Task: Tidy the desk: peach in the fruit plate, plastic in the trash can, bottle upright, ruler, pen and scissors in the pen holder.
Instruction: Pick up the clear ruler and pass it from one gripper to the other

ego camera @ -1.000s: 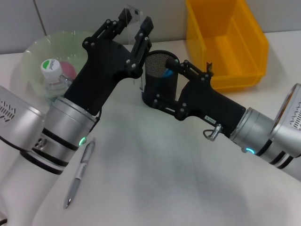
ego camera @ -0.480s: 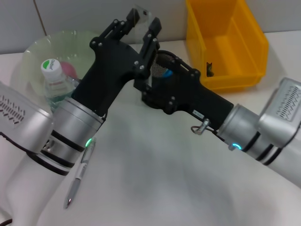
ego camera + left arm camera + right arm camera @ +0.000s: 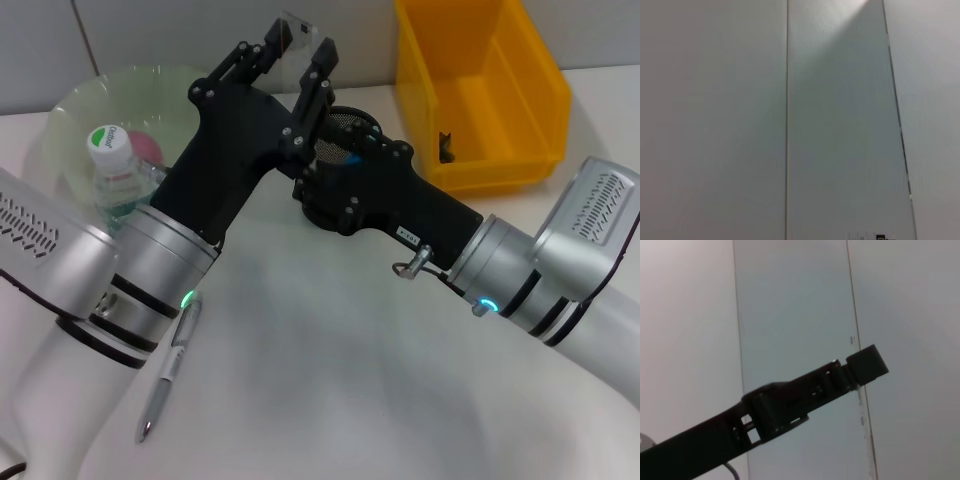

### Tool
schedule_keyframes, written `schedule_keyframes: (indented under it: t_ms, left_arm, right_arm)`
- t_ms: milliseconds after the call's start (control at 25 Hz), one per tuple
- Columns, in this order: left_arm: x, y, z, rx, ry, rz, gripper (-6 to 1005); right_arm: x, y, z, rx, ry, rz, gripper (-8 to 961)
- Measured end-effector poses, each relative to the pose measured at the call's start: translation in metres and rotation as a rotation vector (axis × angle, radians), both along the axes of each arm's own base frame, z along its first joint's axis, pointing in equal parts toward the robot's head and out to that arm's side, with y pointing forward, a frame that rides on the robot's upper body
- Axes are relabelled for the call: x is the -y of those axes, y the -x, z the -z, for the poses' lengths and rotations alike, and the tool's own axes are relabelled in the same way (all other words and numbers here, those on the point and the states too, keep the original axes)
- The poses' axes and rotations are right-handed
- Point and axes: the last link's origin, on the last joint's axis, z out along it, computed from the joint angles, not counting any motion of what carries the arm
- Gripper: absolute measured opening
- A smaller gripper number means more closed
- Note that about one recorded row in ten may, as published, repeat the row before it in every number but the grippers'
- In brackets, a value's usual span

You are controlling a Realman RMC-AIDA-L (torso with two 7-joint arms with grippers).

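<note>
Tabletop [image 3: 330, 400], white, fills the lower frame of the head view. Both arms cross it toward upper centre.

Yellow bin [image 3: 480, 90], upper right: probably the trash can; a small dark scrap shows inside, plastic not identifiable.

Fruit plate [image 3: 90, 110], pale green, upper left. A pink fruit, likely the peach [image 3: 148, 148], sits in it. That step looks done.

Bottle [image 3: 115, 170] stands upright at the plate's near edge, cap up. Done, by the look of it.

Left hand [image 3: 295, 50], upper centre, clenched on the clear ruler [image 3: 297, 30], which hangs upright over the pen holder [image 3: 345, 130]. Ruler not yet inside; this is the step in hand.

Right hand [image 3: 325, 185] reaches to the ruler's lower part just below the left hand, above the black mesh holder; its fingertips can't be made out, so cannot tell whether it grips anything. Something blue is already in the holder, maybe the scissors.

Pen [image 3: 170, 365], silver, lies on the tabletop at lower left, untouched. Still to do.
</note>
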Motion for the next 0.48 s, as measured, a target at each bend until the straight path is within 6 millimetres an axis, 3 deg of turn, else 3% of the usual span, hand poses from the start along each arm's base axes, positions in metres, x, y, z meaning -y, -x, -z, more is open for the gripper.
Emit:
schedule_keyframes:
  t_ms: [400, 440, 480]
  left_arm:
    - [-0.0014, 0.0015, 0.0033, -0.022, 0.008, -0.018, 414]
    - [-0.0019, 0.0018, 0.0042, -0.028, 0.013, -0.022, 414]
    - [-0.0019, 0.0018, 0.0042, -0.028, 0.013, -0.022, 414]
  right_arm:
    - [0.0035, 0.0002, 0.0042, 0.038, -0.042, -0.005, 444]
    - [0.0043, 0.0007, 0.0052, 0.047, -0.05, -0.009, 228]
    - [0.0042, 0.0011, 0.0059, 0.056, -0.058, -0.012, 229]
